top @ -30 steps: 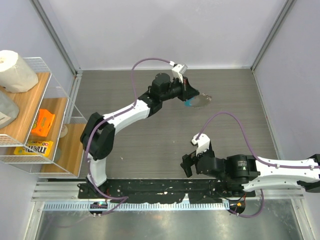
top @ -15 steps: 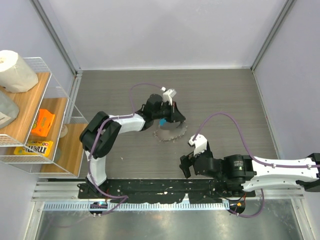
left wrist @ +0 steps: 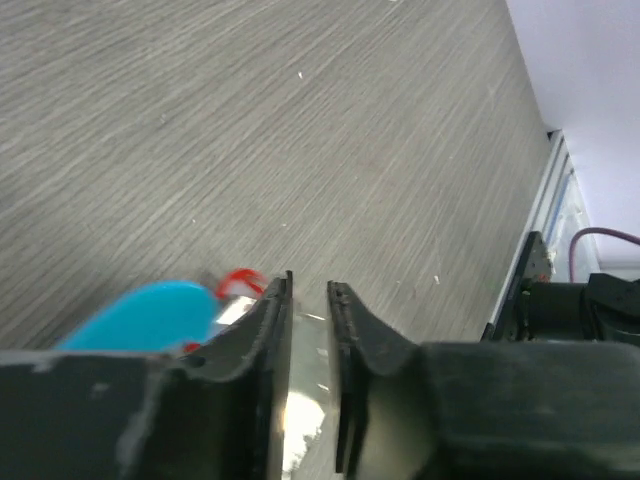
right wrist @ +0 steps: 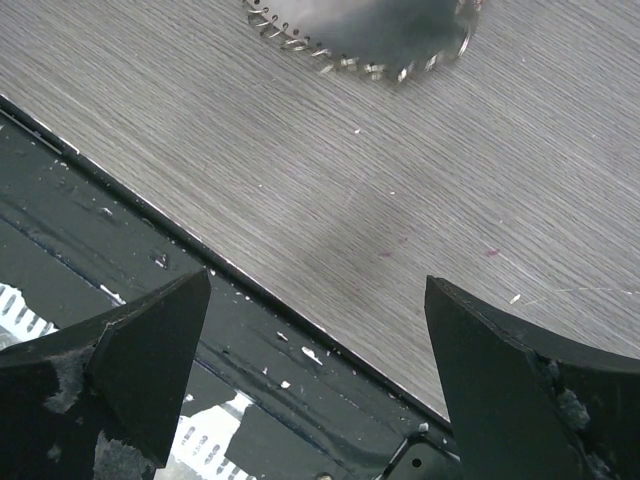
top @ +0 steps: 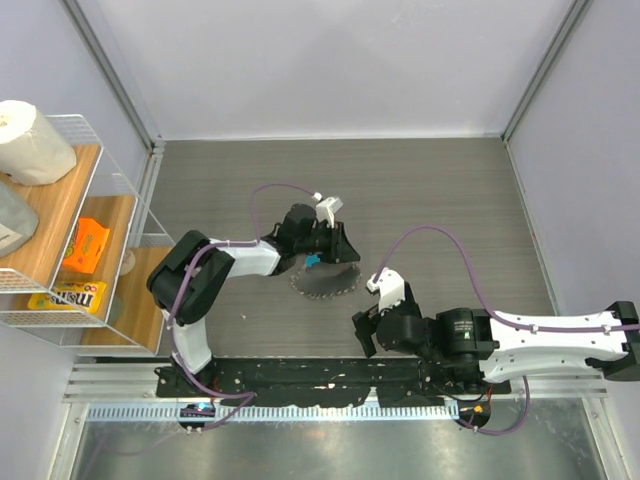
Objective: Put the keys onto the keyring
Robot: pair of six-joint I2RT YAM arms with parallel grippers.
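My left gripper (top: 338,250) is low over the middle of the table. Its jaws are almost closed on a thin shiny part of the keyring (top: 325,284). The keyring's shiny grey sheet with a ringed edge spreads on the table just in front of it. The light-blue crescent tag (top: 313,262) lies beside the fingers. In the left wrist view the gripper (left wrist: 308,290) has the blue tag (left wrist: 150,315) and the red head of the tiny key (left wrist: 240,282) just to its left. My right gripper (top: 362,335) is open and empty at the near table edge (right wrist: 315,282). The sheet's ringed edge shows beyond it.
A wire shelf (top: 95,200) stands at the left with a paper roll (top: 32,142), an orange item (top: 87,245) and a yellow box (top: 70,293). A black rail (top: 320,375) runs along the near edge. Walls close the back and sides.
My left gripper carried the keyring from the far middle of the table down and toward the near side, and the sheet now rests on the table. My right gripper shifted slightly left.
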